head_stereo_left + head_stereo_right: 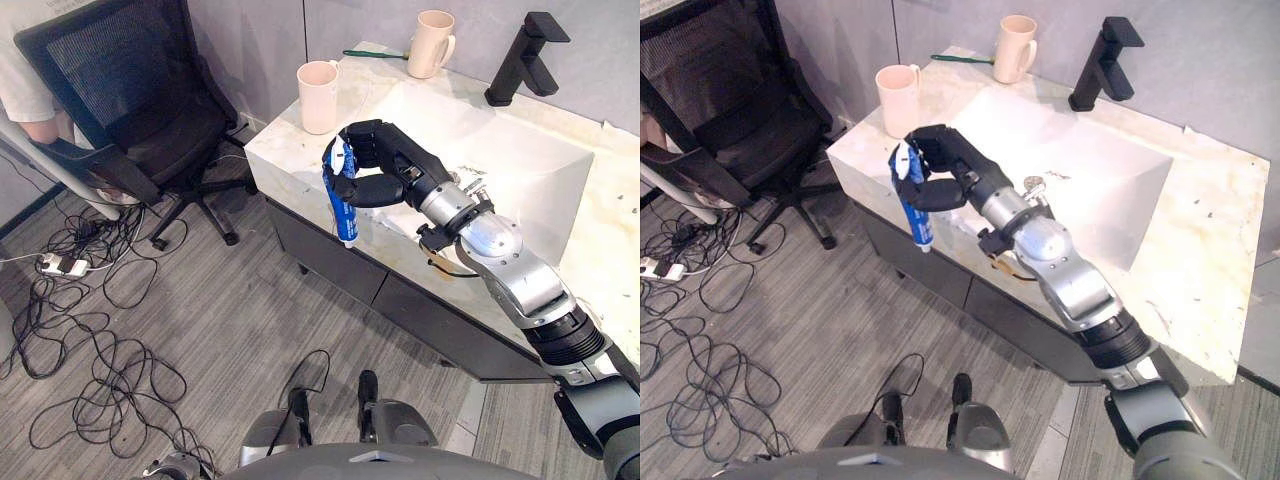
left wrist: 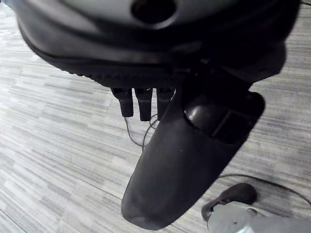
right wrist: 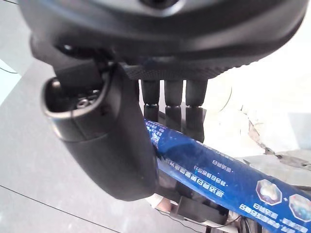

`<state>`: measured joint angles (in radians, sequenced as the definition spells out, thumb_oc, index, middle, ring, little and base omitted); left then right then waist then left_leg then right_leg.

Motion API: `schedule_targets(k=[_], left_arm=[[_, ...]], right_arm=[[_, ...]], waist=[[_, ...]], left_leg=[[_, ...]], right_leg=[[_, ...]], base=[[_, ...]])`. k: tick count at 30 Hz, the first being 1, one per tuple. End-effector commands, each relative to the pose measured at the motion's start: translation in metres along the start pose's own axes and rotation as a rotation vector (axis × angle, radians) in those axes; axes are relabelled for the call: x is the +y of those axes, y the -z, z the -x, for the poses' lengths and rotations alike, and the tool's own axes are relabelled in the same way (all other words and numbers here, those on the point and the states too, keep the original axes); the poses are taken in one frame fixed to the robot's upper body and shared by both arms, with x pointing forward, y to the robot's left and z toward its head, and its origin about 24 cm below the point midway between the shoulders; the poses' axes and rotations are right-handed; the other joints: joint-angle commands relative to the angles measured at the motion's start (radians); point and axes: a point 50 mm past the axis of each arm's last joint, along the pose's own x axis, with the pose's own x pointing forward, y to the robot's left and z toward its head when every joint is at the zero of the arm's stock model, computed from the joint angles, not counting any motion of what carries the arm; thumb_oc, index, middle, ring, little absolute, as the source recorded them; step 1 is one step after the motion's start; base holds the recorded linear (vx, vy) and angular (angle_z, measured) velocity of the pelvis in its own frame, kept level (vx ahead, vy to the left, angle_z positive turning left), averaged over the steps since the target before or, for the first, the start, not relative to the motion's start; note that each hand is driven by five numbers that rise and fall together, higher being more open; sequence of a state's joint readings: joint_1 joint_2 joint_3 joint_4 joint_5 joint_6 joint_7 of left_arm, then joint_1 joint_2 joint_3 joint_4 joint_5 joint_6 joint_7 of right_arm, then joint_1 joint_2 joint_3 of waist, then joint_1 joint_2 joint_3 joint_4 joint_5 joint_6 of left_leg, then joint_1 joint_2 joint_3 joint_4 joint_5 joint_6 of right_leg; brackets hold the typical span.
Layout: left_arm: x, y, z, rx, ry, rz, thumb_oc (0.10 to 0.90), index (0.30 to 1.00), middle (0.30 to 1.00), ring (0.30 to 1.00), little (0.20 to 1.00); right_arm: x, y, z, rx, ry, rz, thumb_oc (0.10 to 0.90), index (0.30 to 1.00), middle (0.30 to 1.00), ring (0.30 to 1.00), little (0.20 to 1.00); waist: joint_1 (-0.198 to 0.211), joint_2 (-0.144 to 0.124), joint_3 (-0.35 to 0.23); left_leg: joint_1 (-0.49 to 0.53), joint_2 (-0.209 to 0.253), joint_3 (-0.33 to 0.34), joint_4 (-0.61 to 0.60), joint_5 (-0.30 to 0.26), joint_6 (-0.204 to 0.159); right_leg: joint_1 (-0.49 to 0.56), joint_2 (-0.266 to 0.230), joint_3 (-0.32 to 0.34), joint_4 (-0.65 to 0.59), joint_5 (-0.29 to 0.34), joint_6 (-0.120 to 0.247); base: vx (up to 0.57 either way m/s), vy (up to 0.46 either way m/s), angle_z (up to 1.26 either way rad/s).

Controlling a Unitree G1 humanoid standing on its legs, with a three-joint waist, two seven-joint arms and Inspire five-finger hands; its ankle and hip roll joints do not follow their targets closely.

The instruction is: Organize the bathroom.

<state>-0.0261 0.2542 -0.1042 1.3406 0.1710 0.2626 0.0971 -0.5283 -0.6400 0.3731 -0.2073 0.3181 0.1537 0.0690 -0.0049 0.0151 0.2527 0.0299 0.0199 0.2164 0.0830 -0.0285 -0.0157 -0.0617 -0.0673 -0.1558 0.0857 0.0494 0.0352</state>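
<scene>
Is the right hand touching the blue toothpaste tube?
Touching. In the right wrist view the right hand has thumb and fingers curled round the blue toothpaste tube.

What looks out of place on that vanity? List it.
The green toothbrush lies flat on the counter beside the far mug, not in one. The blue toothpaste tube hangs from the right hand over the counter's front edge. Specks litter the counter's right end.

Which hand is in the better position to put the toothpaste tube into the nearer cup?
The right hand. Its fingers are curled round the toothpaste tube, just in front of the nearer cup on the counter. The left hand hangs low over the floor, holding nothing.
</scene>
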Motion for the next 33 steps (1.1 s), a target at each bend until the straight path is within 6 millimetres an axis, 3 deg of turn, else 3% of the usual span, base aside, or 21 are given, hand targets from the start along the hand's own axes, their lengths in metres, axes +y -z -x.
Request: schedule_targets(k=[1, 6, 9, 15, 24, 29, 30, 31, 32, 33], left_arm=[[0.039, 0.048, -0.003, 0.151, -0.117, -0.116, 0.8, 0.9, 0.9, 0.9, 0.9], [0.044, 0.048, -0.004, 0.134, -0.117, -0.131, 0.8, 0.9, 0.9, 0.9, 0.9], [0.044, 0.049, -0.004, 0.136, -0.1, -0.143, 0.8, 0.9, 0.9, 0.9, 0.9], [0.039, 0.048, -0.004, 0.133, -0.056, -0.152, 0.8, 0.9, 0.9, 0.9, 0.9], [0.043, 0.067, -0.003, 0.182, -0.05, -0.119, 0.8, 0.9, 0.9, 0.9, 0.9], [0.05, 0.068, -0.003, 0.19, -0.046, -0.118, 0.8, 0.9, 0.9, 0.9, 0.9], [0.049, 0.067, -0.003, 0.193, -0.043, -0.124, 0.8, 0.9, 0.9, 0.9, 0.9], [0.045, 0.067, -0.003, 0.21, -0.038, -0.112, 0.8, 0.9, 0.9, 0.9, 0.9], [0.045, 0.067, -0.003, 0.21, -0.038, -0.112, 0.8, 0.9, 0.9, 0.9, 0.9], [0.044, 0.066, -0.002, 0.223, -0.039, -0.111, 0.8, 0.9, 0.9, 0.9, 0.9]], right_arm=[[-0.021, -0.08, -0.008, -0.412, 0.15, 0.065, 0.4, 0.3, 0.3, 0.3, 0.3], [-0.032, -0.089, -0.007, -0.454, 0.215, 0.151, 0.4, 0.3, 0.3, 0.3, 0.3], [-0.042, -0.099, -0.01, -0.49, 0.276, 0.185, 0.4, 0.3, 0.3, 0.3, 0.3], [-0.05, -0.113, -0.02, -0.545, 0.367, 0.207, 0.4, 0.3, 0.3, 0.3, 0.3], [-0.061, -0.116, -0.024, -0.551, 0.463, 0.18, 0.4, 0.3, 0.3, 0.3, 0.3], [-0.066, -0.113, -0.026, -0.533, 0.465, 0.172, 0.4, 0.3, 0.3, 0.3, 0.3], [-0.065, -0.113, -0.027, -0.529, 0.461, 0.178, 0.4, 0.3, 0.3, 0.3, 0.3], [-0.062, -0.112, -0.03, -0.527, 0.454, 0.169, 0.4, 0.3, 0.3, 0.3, 0.3], [-0.062, -0.112, -0.03, -0.527, 0.454, 0.169, 0.4, 0.3, 0.3, 0.3, 0.3], [-0.062, -0.112, -0.032, -0.527, 0.466, 0.148, 0.4, 0.3, 0.3, 0.3, 0.3]], waist=[[0.013, -0.05, -0.062], [0.017, -0.049, -0.067], [0.026, -0.052, -0.08], [0.046, -0.032, -0.106], [0.056, -0.008, -0.121], [0.05, 0.002, -0.122], [0.053, -0.006, -0.118], [0.071, -0.019, -0.1], [0.071, -0.019, -0.1], [0.076, -0.031, -0.093]], left_leg=[[-0.026, -0.035, 0.014, 0.112, -0.123, 0.026], [-0.021, -0.022, 0.024, 0.127, -0.131, 0.021], [-0.022, -0.015, 0.014, 0.16, -0.143, 0.007], [0.001, -0.006, -0.022, 0.1, -0.115, -0.01], [0.039, -0.004, -0.032, 0.046, -0.093, -0.014], [0.039, 0.011, -0.012, 0.082, -0.102, -0.025], [0.023, 0.014, -0.042, 0.156, -0.102, -0.034], [-0.03, 0.02, -0.15, 0.304, -0.056, -0.058], [-0.03, 0.02, -0.15, 0.304, -0.056, -0.058], [-0.066, 0.084, -0.178, 0.353, 0.019, -0.082]], right_leg=[[-0.039, -0.079, 0.032, 0.032, -0.033, 0.107], [-0.038, -0.081, 0.016, 0.041, -0.041, 0.104], [-0.011, -0.067, 0.007, 0.02, -0.046, 0.085], [0.008, -0.051, -0.007, 0.007, -0.061, 0.073], [0.013, -0.055, -0.03, 0.011, -0.062, 0.078], [0.016, -0.059, -0.048, 0.041, -0.089, 0.064], [0.02, -0.058, -0.033, 0.051, -0.098, 0.051], [0.033, -0.048, 0.003, 0.067, -0.108, 0.028], [0.033, -0.048, 0.003, 0.067, -0.108, 0.028], [0.033, -0.045, 0.016, 0.082, -0.11, 0.016]], base=[[0.01, -0.034, 0.03], [0.03, -0.052, 0.08], [0.08, -0.057, 0.19], [0.05, -0.004, 0.08], [0.03, 0.013, 0.1], [0.03, 0.018, 0.13], [0.09, -0.008, 0.04], [0.08, -0.026, 0.01], [0.09, -0.048, -0.02], [0.0, 0.0, 0.0]])
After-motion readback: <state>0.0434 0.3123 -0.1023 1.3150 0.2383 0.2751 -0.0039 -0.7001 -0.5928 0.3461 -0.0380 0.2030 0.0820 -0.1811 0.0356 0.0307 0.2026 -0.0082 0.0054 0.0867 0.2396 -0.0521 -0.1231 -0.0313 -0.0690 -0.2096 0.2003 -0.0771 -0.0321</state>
